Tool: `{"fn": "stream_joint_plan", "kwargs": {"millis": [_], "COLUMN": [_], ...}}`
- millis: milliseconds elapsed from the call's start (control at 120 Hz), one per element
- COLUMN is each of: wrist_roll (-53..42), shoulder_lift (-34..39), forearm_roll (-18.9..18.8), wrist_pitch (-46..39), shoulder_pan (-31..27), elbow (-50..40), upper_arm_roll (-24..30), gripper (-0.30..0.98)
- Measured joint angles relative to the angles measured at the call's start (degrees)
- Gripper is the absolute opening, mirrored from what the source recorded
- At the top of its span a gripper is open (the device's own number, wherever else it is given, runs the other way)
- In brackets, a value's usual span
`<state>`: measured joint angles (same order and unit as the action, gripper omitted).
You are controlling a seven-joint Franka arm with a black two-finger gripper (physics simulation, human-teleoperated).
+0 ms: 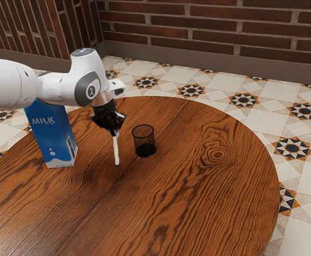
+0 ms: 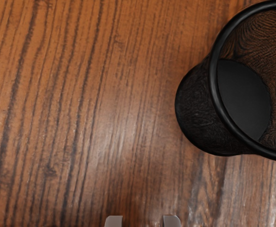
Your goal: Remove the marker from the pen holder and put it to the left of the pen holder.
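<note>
Marker near upright, pinched in the narrowed tool, beside pen holder on the exterior view's left. Long axis points down toward tabletop (lowering, then release, likely next).

Soft, even light in the exterior view — the floor brightest at right, the bricks dimmer along the top. In the wrist view, milky glare lies on the worktop near the dark holder.
</note>
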<state>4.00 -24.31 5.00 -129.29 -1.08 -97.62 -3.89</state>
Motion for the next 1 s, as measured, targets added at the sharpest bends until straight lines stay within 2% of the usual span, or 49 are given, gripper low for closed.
{"fn": "stream_joint_plan", "kwargs": {"millis": [333, 475, 558, 667, 758, 908, 942, 1000], "wrist_roll": [-0.4, -1.4, -1.9, -2.8, -4.2, -5.6, -5.7, -5.8], "shoulder_lift": [-11.4, -13.0, -14.4, -19.2, -20.6, -19.5, -14.9, -1.5], "forearm_roll": [-0.8, 0.1, 0.4, 1.6, 0.8, 0.7, 1.2, 1.9], "wrist_pitch": [7.7, 8.6, 9.0, 9.3, 9.9, 10.5, 10.5, 13.3], "shoulder_pan": [0.2, 0.7, 0.8, 0.2, 0.1, 0.4, 0.6, 0.0], "elbow": [12.9, 15.3, 17.4, 21.3, 23.0, 23.0, 19.7, 12.4], "upper_arm_roll": [-3.3, -3.4, -3.3, -3.3, -3.4, -3.4, -3.1, -2.0], "gripper": [0.02, 0.31, 0.43, 0.53, 0.54, 0.55, 0.57, 0.60]}}
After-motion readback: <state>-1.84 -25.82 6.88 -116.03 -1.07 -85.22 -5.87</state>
